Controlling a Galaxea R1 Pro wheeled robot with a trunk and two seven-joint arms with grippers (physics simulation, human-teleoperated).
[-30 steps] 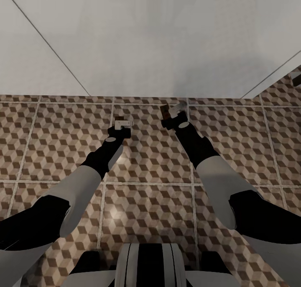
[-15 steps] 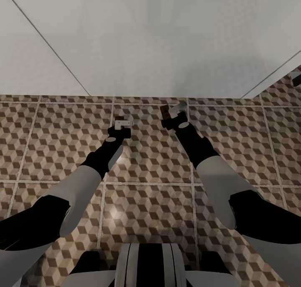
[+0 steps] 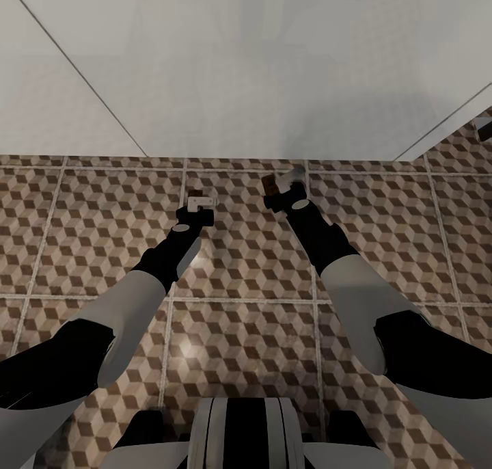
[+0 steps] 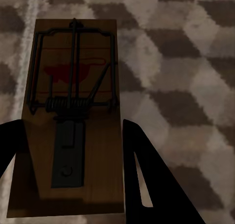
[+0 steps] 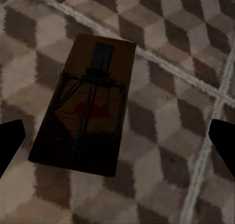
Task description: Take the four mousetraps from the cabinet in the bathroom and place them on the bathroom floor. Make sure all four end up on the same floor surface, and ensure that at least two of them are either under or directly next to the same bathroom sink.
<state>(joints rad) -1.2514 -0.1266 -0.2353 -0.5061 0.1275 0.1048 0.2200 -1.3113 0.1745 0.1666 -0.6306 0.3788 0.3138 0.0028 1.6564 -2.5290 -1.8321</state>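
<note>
Two mousetraps show, both small brown wooden plates with wire springs. One mousetrap (image 4: 73, 111) sits between my left gripper's (image 4: 73, 122) dark fingers (image 4: 147, 175), which press on its long sides just over the bathroom floor (image 3: 102, 223). In the head view that trap (image 3: 197, 193) peeks out past the left gripper (image 3: 199, 206). The other mousetrap (image 5: 88, 106) is dropping toward the cube-pattern tiles, with my right gripper (image 5: 117, 123) open wide around it and not touching it. From the head it shows as a brown sliver (image 3: 268, 182) by the right gripper (image 3: 283, 189). The cabinet is out of view.
A pale white wall (image 3: 246, 65) rises just beyond both grippers, meeting the tiles along a straight line. A small dark object (image 3: 485, 130) sits at the far right edge. My own base (image 3: 239, 435) fills the near edge, with patterned tiles on both sides.
Both arms hold their place. The right gripper has let go of its trap, which has shifted slightly as it starts to drop.
</note>
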